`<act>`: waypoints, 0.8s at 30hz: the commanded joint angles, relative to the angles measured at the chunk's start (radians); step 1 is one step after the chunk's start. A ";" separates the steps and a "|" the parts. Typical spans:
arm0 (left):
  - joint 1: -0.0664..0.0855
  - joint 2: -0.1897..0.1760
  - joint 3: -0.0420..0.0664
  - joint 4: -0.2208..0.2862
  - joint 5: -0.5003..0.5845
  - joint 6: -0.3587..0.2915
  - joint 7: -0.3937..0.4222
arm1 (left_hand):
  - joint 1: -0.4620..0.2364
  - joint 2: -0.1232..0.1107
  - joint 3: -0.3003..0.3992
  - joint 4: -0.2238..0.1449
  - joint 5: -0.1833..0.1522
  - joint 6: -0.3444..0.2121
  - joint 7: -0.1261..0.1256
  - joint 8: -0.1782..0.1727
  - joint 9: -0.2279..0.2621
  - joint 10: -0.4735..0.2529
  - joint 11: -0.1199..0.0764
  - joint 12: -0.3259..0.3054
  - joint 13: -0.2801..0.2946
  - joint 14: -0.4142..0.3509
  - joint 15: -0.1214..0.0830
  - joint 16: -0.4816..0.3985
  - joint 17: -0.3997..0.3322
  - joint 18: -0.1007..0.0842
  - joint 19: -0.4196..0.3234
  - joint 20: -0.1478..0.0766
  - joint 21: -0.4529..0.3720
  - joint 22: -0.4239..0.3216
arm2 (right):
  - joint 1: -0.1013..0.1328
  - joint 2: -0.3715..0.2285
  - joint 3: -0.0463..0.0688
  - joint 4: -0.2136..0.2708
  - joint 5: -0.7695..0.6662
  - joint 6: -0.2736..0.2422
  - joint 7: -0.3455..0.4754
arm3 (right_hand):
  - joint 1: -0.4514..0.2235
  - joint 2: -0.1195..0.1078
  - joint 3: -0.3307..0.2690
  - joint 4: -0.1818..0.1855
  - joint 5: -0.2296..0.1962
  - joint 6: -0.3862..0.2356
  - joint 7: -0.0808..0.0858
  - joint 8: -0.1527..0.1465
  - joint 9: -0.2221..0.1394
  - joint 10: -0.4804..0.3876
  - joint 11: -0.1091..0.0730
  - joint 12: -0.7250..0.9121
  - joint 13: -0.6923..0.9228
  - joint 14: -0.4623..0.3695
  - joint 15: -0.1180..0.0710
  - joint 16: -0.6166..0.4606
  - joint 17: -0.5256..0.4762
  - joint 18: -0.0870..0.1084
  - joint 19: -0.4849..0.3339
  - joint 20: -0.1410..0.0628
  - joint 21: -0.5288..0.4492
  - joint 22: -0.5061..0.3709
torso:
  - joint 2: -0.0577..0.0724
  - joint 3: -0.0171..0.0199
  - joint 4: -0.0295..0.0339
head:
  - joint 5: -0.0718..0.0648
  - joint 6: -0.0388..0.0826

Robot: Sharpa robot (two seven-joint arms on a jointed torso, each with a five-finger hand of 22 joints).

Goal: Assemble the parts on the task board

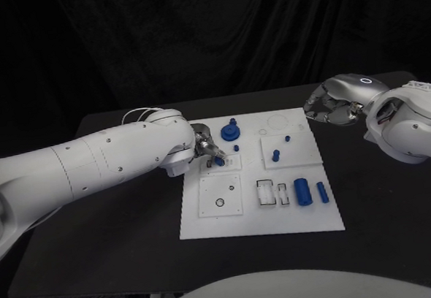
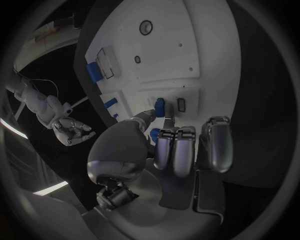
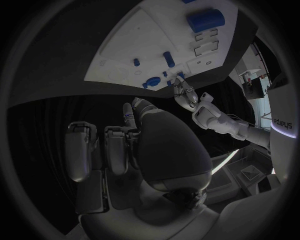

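Note:
The white task board (image 1: 209, 220) lies mid-table. My left hand (image 1: 203, 149) hovers over the board's back left square plate, thumb and a finger pinching a small blue part (image 1: 218, 162) just above it. The left wrist view shows that part (image 2: 160, 107) at the thumb tip of the left hand (image 2: 181, 145), next to a small dark slot (image 2: 180, 104). My right hand (image 1: 330, 108) hangs off the board's back right corner, fingers curled together and holding nothing. In the right wrist view the right hand (image 3: 125, 150) is above the black table, short of the board (image 3: 150, 40).
Other blue parts are on the board: a round knob (image 1: 230, 131) at the back, a peg (image 1: 276, 155) in the right square plate, a thick cylinder (image 1: 302, 191) and a thin bar (image 1: 322, 192) at the front right. Black table (image 1: 109, 228) surrounds the board.

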 commanded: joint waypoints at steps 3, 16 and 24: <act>-0.005 -0.006 0.001 0.012 0.003 -0.006 0.002 | -0.014 0.002 0.013 -0.001 -0.006 0.001 0.007 -0.008 0.003 0.106 -0.002 0.003 0.263 0.104 -0.004 0.003 0.263 -0.007 0.000 0.002 0.003 0.008 | -0.003 0.000 0.001 -0.001 0.015 0.015 -0.019 | 0.012 0.001 0.007 -0.001 0.006 0.007 0.002 -0.006 -0.002 0.068 0.007 -0.006 0.228 0.095 0.008 -0.005 0.226 0.002 0.059 0.008 -0.006 0.229 | 0.001 0.0004 -0.0017 | 0.003 0.000; -0.015 -0.006 0.001 0.016 0.003 -0.022 0.022 | -0.039 0.001 0.026 0.004 -0.069 -0.004 0.014 -0.030 0.015 0.106 0.004 0.003 0.263 0.104 0.001 0.003 0.263 -0.007 0.000 0.006 0.001 0.009 | -0.004 0.003 0.001 -0.003 0.020 0.022 -0.019 | 0.012 0.001 0.008 -0.001 0.007 0.007 0.003 -0.006 -0.002 0.067 0.008 -0.007 0.227 0.095 0.008 -0.006 0.225 0.003 0.058 0.008 -0.008 0.228 | 0.001 0.0003 -0.0028 | 0.011 0.000; -0.017 -0.006 0.001 0.011 0.003 -0.037 0.032 | -0.040 0.004 0.038 0.002 -0.047 0.001 0.013 -0.034 0.022 0.106 0.004 0.003 0.263 0.104 0.002 0.003 0.263 -0.006 0.000 0.007 0.000 0.009 | -0.004 0.002 0.001 -0.005 0.020 0.024 -0.020 | 0.013 0.001 0.009 -0.002 0.007 0.007 0.003 -0.007 -0.002 0.064 0.008 -0.009 0.224 0.094 0.008 -0.006 0.224 0.003 0.058 0.009 -0.009 0.228 | 0.001 0.0003 -0.0036 | 0.011 0.000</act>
